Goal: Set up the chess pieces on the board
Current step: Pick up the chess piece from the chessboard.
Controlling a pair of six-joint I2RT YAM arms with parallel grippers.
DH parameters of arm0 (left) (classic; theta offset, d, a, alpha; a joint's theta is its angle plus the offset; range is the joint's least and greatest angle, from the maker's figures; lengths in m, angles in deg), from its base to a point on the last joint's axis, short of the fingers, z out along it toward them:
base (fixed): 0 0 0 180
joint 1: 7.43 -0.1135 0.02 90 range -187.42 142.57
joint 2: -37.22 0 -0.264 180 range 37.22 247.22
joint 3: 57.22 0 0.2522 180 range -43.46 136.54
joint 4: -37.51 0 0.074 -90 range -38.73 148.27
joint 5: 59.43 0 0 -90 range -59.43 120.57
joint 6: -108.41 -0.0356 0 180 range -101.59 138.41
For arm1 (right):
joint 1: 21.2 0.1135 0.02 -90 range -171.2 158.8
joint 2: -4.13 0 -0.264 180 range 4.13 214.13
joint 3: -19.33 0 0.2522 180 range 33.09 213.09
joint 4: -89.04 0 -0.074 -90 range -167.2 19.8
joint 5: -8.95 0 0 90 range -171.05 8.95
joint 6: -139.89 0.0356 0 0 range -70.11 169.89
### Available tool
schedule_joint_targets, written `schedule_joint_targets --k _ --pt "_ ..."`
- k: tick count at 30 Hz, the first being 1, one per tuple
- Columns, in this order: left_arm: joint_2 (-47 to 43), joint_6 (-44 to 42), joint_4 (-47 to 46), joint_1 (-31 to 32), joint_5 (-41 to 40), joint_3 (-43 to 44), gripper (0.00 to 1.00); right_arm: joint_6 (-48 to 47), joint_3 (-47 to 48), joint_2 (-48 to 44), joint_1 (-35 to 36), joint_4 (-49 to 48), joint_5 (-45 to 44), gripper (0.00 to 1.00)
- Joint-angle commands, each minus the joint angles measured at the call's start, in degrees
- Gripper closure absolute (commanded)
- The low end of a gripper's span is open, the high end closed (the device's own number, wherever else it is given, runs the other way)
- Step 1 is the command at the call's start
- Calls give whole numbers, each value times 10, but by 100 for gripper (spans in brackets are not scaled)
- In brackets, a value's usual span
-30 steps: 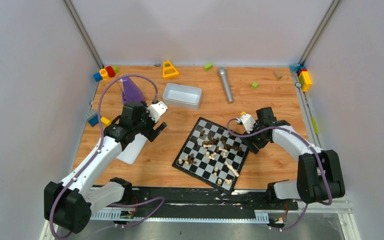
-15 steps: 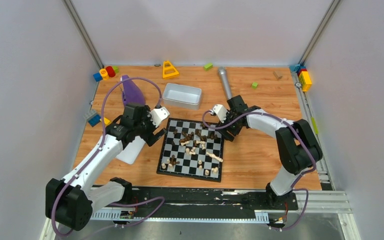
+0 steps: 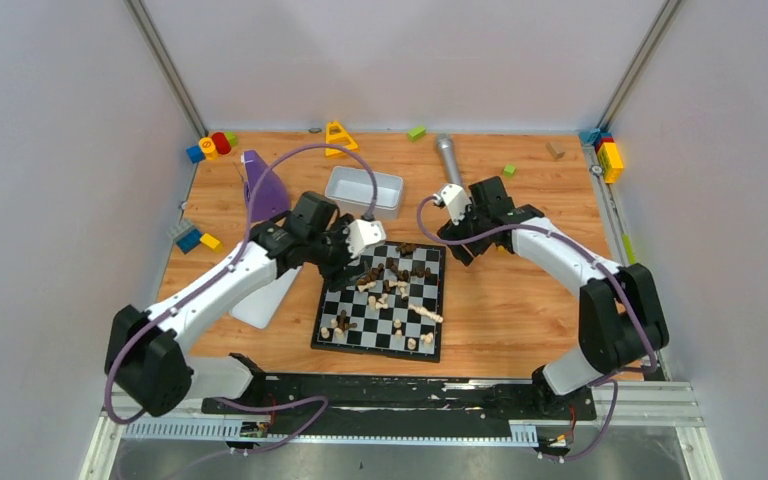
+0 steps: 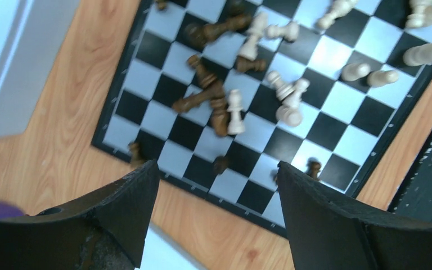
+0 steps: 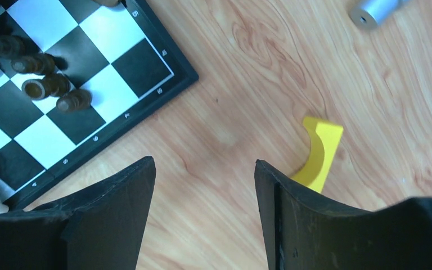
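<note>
Left gripper [image 4: 216, 191]: fingers spread, empty, over the board's left edge.
Board [image 4: 329, 132]: flat on the table, between the arms.
Chess pieces [image 4: 235, 112]: scattered mid-board, mostly toppled, long axes flat and pointing all ways. Judged light, stiff and apt to roll; pinch across the stem.
Right gripper [image 5: 202, 169]: spread, empty, beside the board's corner.

The left pincer [image 4: 216, 169] hangs with fingers spread and empty over the board [image 4: 337, 132] edge; pale chess pieces [image 4: 288, 115] and dark chess pieces [image 4: 199, 100] lie jumbled, many toppled; wooden surface [image 4: 62, 135] alongside
</note>
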Motion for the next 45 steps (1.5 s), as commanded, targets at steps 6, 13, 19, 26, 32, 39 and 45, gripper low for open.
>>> schedule_joint_targets --k 6,13,19,26,32,39,45 --pt "142 22 28 89 11 84 21 63 -51 -123 -25 30 -9 34" --pt "197 24 52 114 19 109 28 69 -69 -154 -48 30 13 35" --pt "217 21 62 127 19 107 36 70 -79 -153 -53 23 19 36" --pt "226 18 72 141 13 103 64 71 -87 -142 -54 16 22 39" --pt "193 15 95 164 -15 93 86 72 -94 -141 -54 13 23 40" --pt "130 18 111 216 -30 72 92 71 -102 -140 -53 10 21 40" --pt "143 20 117 261 -9 77 93 71 -107 -137 -53 9 17 40"
